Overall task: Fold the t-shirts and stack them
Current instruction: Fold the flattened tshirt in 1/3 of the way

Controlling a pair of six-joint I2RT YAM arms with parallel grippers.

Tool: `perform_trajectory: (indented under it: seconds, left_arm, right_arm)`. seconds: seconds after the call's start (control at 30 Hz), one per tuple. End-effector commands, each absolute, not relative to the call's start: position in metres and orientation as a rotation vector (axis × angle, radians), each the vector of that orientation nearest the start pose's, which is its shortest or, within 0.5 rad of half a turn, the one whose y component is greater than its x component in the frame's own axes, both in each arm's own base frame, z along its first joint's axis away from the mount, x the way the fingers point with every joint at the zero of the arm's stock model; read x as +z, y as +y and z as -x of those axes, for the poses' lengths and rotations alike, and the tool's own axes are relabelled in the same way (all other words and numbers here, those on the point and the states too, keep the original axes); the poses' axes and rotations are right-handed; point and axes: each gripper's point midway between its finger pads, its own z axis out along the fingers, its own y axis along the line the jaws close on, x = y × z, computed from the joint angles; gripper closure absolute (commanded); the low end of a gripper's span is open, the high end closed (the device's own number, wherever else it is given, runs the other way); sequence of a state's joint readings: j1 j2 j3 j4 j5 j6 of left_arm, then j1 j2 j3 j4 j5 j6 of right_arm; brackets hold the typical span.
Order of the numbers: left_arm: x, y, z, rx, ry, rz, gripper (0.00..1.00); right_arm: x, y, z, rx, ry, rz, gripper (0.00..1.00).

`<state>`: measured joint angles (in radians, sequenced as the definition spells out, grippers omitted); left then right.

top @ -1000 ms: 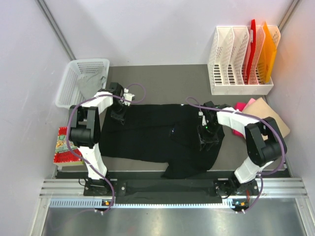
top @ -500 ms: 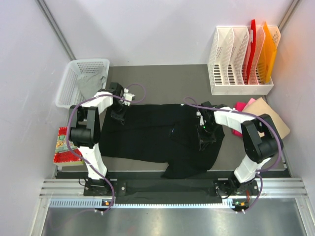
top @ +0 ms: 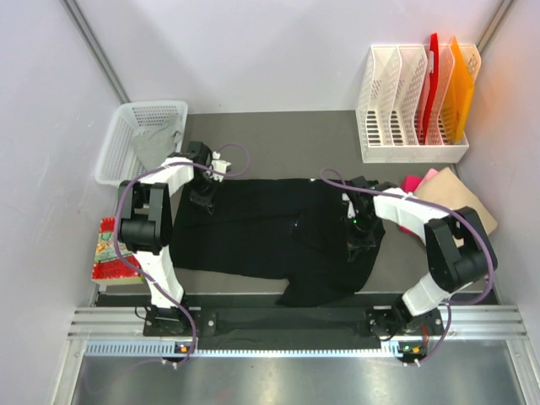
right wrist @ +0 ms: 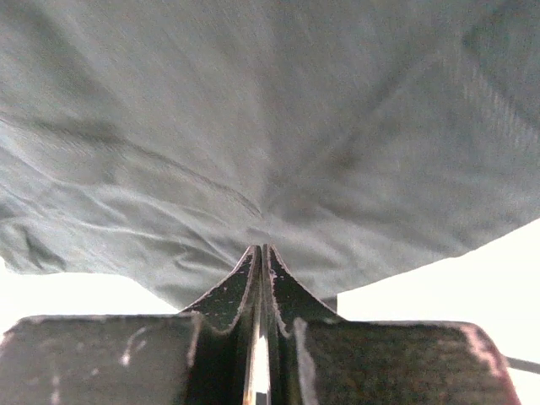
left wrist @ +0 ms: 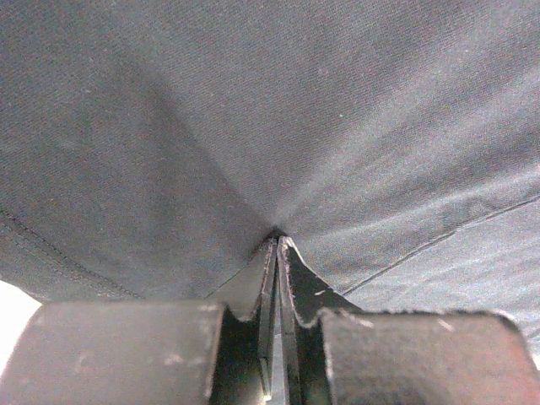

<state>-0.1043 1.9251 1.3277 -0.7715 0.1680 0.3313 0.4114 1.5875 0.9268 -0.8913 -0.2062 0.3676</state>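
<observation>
A large black t-shirt [top: 261,232] lies spread across the middle of the table. My left gripper [top: 205,197] sits at its far left corner. In the left wrist view the gripper [left wrist: 277,243] is shut, pinching a peak of the black cloth [left wrist: 295,110]. My right gripper [top: 361,240] is over the shirt's right part. In the right wrist view the gripper [right wrist: 260,250] is shut just above the black cloth [right wrist: 253,126]. A grey shirt [top: 157,143] lies in the basket. Pink [top: 413,183] and tan [top: 460,199] shirts lie at the right.
A white mesh basket [top: 126,126] stands at the far left. A red patterned packet [top: 108,250] lies at the left edge. A white file rack [top: 405,126] with red and orange folders stands at the far right. The table's near edge runs just below the shirt's hem.
My right gripper, now shut, has shifted slightly left and then back right and nearer. The shirt's right part has stayed in place. The left arm has stayed still.
</observation>
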Motion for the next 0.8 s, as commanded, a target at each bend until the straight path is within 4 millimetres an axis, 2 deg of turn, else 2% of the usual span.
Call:
perform_trajectory:
  seconds: [0.0, 0.2, 0.33, 0.43, 0.47, 0.5, 0.53, 0.57, 0.6, 0.63, 0.67, 0.7, 0.73, 0.77]
  left_arm:
    - [0.016, -0.050, -0.351, -0.218, 2.864, -0.657, 0.92]
    - [0.017, -0.049, -0.351, -0.208, 2.862, -0.663, 0.92]
    - [0.017, -0.050, -0.351, -0.212, 2.860, -0.658, 0.92]
    - [0.017, -0.049, -0.350, -0.208, 2.864, -0.658, 0.92]
    - [0.018, -0.048, -0.350, -0.201, 2.862, -0.655, 0.92]
    - [0.019, -0.048, -0.351, -0.196, 2.860, -0.655, 0.92]
    - [0.020, -0.047, -0.353, -0.186, 2.857, -0.654, 0.92]
    - [0.022, -0.046, -0.356, -0.169, 2.854, -0.645, 0.92]
    - [0.023, -0.045, -0.358, -0.162, 2.853, -0.640, 0.92]
    - [0.025, -0.044, -0.360, -0.157, 2.851, -0.637, 0.92]
    - [0.028, -0.044, -0.364, -0.152, 2.841, -0.634, 0.92]
    - [0.028, -0.044, -0.366, -0.146, 2.835, -0.641, 0.92]
    - [0.029, -0.043, -0.368, -0.140, 2.831, -0.641, 0.92]
    - [0.028, -0.043, -0.370, -0.133, 2.829, -0.642, 0.92]
  right_arm:
    - [0.040, 0.124, -0.161, 0.275, 3.218, 0.045, 1.00]
    - [0.047, 0.115, -0.145, 0.249, 3.234, 0.030, 1.00]
    - [0.052, 0.115, -0.149, 0.254, 3.221, 0.029, 1.00]
    - [0.060, 0.121, -0.176, 0.249, 3.169, 0.042, 0.68]
    - [0.072, 0.127, -0.201, 0.264, 3.102, 0.044, 0.57]
    - [0.076, 0.125, -0.218, 0.256, 3.066, 0.020, 0.51]
    - [0.073, 0.125, -0.231, 0.239, 3.068, 0.004, 0.42]
    - [0.086, 0.131, -0.259, 0.257, 3.000, 0.000, 0.36]
    - [0.088, 0.128, -0.275, 0.248, 2.979, -0.023, 0.34]
    - [0.081, 0.128, -0.288, 0.225, 2.987, -0.033, 0.33]
    - [0.090, 0.131, -0.312, 0.230, 2.932, -0.037, 0.33]
    - [0.089, 0.126, -0.325, 0.211, 2.918, -0.059, 0.32]
    - [0.077, 0.124, -0.333, 0.179, 2.942, -0.068, 0.32]
    - [0.081, 0.123, -0.349, 0.179, 2.912, -0.076, 0.31]
